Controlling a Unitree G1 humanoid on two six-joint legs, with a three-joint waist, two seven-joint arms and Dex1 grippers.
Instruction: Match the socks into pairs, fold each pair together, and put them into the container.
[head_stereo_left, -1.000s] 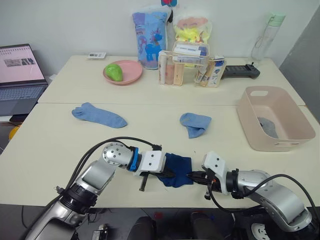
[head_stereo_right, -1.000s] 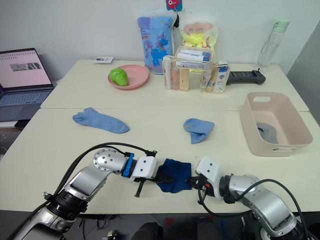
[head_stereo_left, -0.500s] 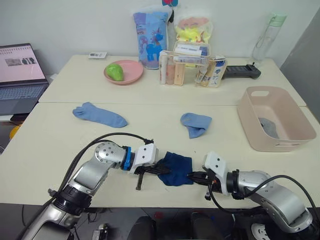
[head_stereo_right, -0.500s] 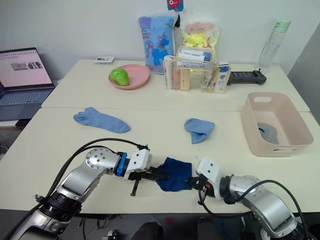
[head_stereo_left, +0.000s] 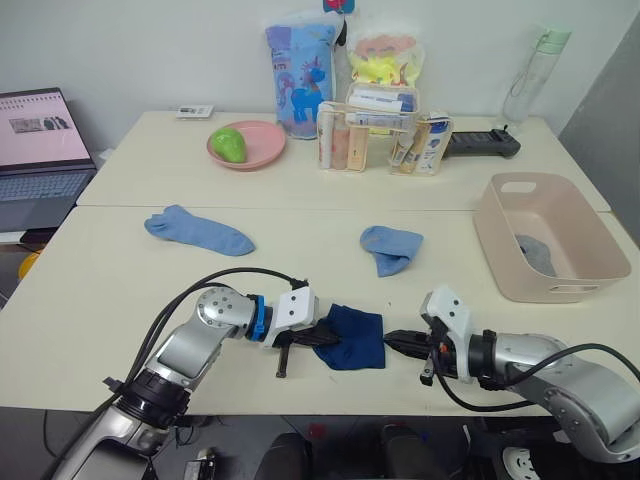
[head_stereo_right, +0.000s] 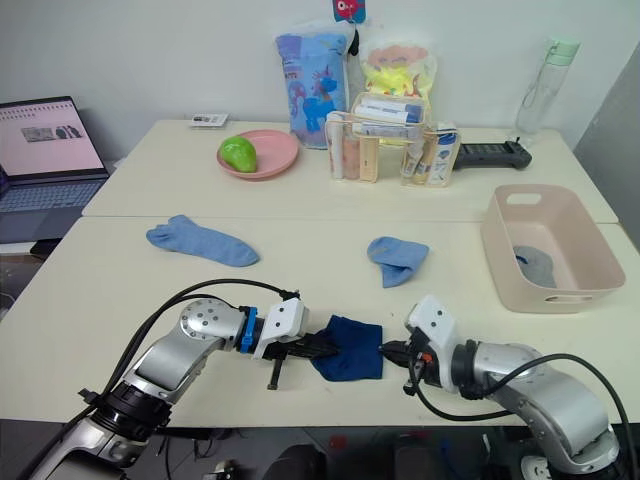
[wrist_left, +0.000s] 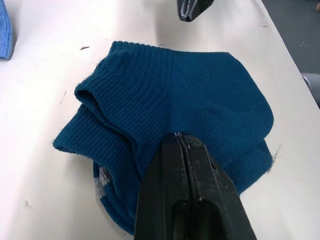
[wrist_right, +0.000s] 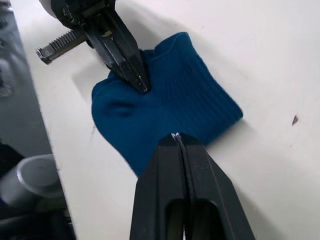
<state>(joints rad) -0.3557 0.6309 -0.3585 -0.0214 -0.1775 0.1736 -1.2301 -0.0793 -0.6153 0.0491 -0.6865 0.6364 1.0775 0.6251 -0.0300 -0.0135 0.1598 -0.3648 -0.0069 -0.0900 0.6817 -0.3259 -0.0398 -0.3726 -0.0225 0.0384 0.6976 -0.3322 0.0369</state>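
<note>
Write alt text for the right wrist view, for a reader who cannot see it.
A folded navy blue sock bundle lies on a pale table. The left end effector presses its shut black fingers onto the bundle's far side. The right end effector, also shut, sits at the bundle's near edge.

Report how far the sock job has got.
Done: a grey sock lies in the container. In hand: the left gripper, shut, presses the folded navy socks; the right gripper, shut, sits just clear of them. Left: binning that pair, then pairing both light blue socks.
</note>
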